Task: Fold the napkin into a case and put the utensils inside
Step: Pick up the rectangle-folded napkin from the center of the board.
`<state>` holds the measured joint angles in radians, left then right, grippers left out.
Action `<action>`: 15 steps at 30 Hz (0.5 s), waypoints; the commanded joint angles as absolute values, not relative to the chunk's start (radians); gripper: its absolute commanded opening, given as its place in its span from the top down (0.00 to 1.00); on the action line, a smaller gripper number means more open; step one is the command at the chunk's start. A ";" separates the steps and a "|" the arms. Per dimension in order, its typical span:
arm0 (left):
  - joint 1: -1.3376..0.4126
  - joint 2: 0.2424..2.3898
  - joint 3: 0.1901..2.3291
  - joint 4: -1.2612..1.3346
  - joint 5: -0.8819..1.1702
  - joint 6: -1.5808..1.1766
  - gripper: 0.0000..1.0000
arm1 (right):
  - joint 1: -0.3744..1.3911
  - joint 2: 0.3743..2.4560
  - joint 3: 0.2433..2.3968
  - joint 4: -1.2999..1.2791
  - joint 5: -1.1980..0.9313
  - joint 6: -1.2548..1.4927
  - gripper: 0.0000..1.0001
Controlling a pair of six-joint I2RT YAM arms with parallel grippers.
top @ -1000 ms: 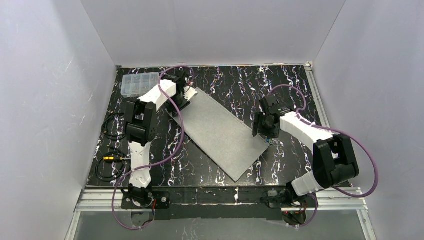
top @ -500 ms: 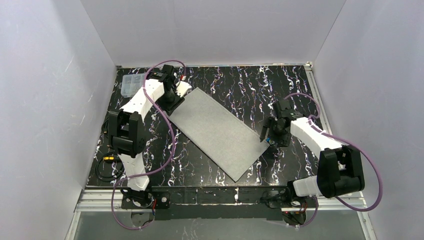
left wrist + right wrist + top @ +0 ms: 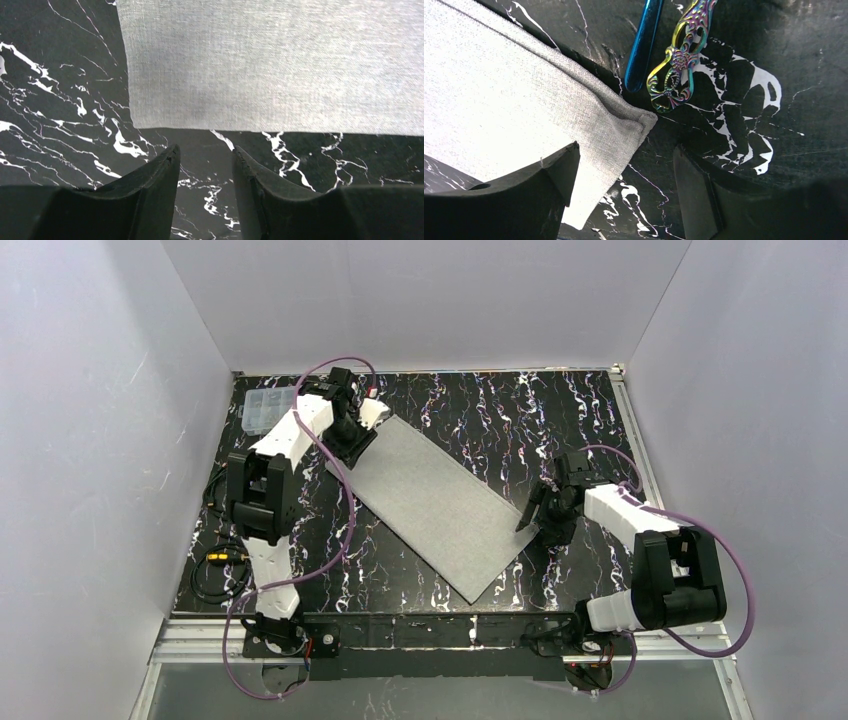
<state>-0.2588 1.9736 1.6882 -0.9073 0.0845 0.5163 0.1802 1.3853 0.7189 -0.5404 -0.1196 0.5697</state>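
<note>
From above we see the napkin [image 3: 440, 508] lying as a long folded strip, slanted across the dark marbled table [image 3: 480, 410], with one arm at each end. The left claw [image 3: 355, 445] is at the far-left end, near a clear compartment box [image 3: 262, 410]. The right claw [image 3: 526, 520] is at the strip's right corner. The overhead view does not tell us how either claw stands.

The left wrist camera does. Its fingers [image 3: 160, 170] stand a small way apart with only bare table between them, just short of the napkin's edge, gripping nothing. The right wrist camera shows that claw spread wide, with the doubled napkin corner lying loose between the fingers, ungripped.

Only there do we find the utensils [image 3: 678, 60]. One is blue, the other ornate and iridescent, and they lie side by side on the table just beyond that corner.
</note>
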 commanded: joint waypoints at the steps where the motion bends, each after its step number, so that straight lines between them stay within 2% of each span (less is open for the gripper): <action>1: -0.235 2.024 1.737 -0.876 0.081 0.509 0.59 | 0.157 1.399 0.681 -0.484 -0.114 0.573 0.25; 12: -0.229 2.104 1.691 -0.798 0.015 0.534 0.60 | 0.151 1.424 0.666 -0.422 -0.116 0.575 0.43; 15: -0.228 2.115 1.685 -0.794 0.022 0.534 0.60 | 0.150 1.430 0.667 -0.419 -0.117 0.574 0.52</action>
<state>-0.2314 2.1136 1.6978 -0.8036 0.0311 0.5243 0.1562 1.3945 0.6960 -0.4644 -0.1352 0.5766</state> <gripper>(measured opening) 0.406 0.533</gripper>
